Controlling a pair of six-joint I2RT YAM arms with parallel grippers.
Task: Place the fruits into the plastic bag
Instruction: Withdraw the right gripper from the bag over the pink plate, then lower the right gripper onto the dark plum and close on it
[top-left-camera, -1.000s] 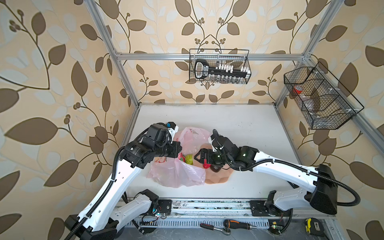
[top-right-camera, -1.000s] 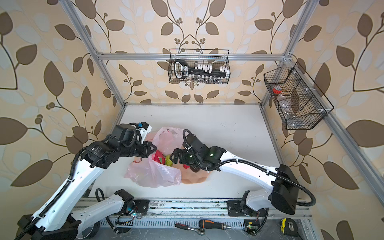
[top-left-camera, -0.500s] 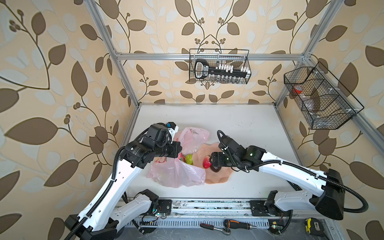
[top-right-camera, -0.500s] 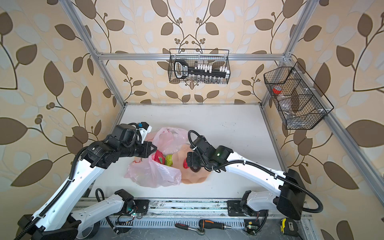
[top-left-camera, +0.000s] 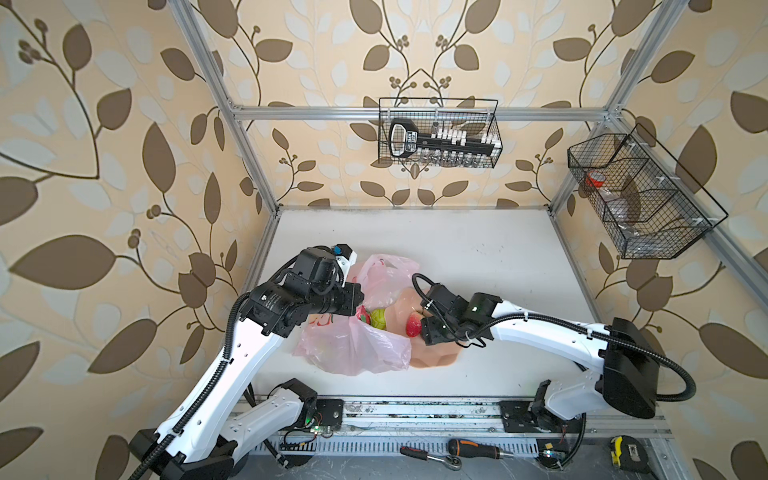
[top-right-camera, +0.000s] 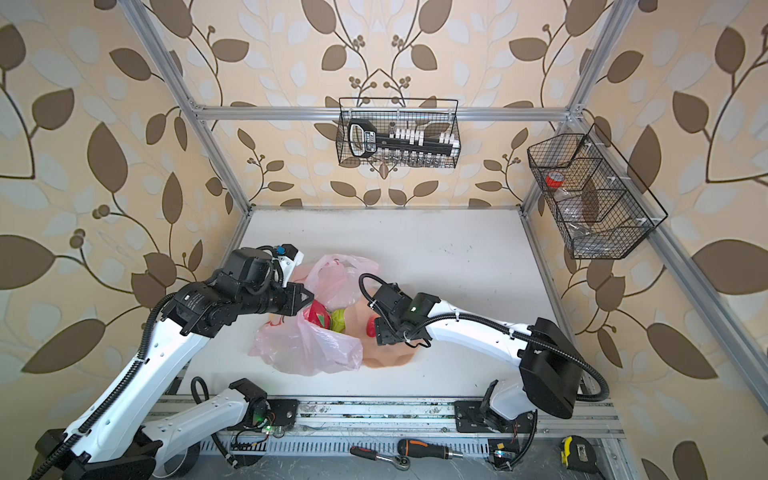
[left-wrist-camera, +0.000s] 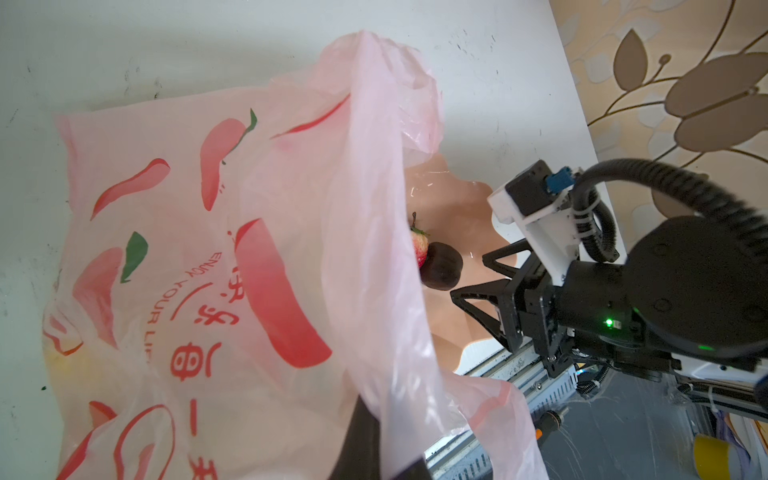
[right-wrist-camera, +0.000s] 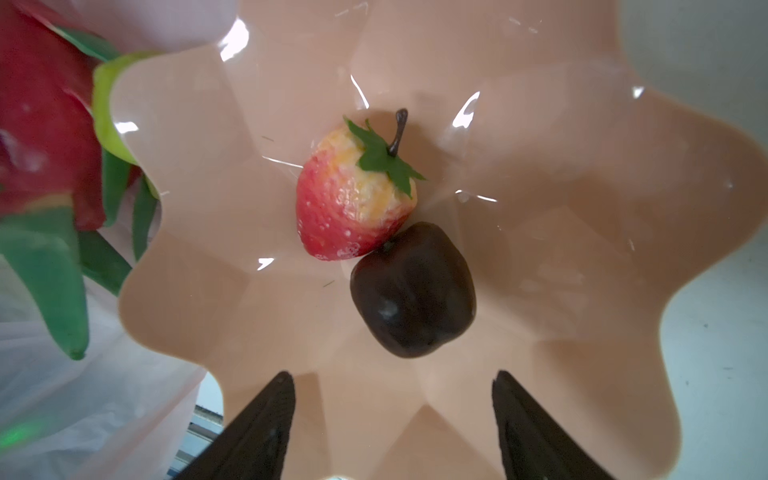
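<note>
Right wrist view: right gripper angled down over scalloped plate, jaws apart and empty, just short of plum, which touches strawberry. Left arm reaches in, elbow raised. Left gripper pinched on plastic bag rim. Dragon fruit in bag mouth.

Thin crinkly translucent plastic bag; glossy smooth plate; shiny dark plum; dimpled strawberry

Strawberry against dark plum; dragon fruit, green fruit in pink bag
</note>
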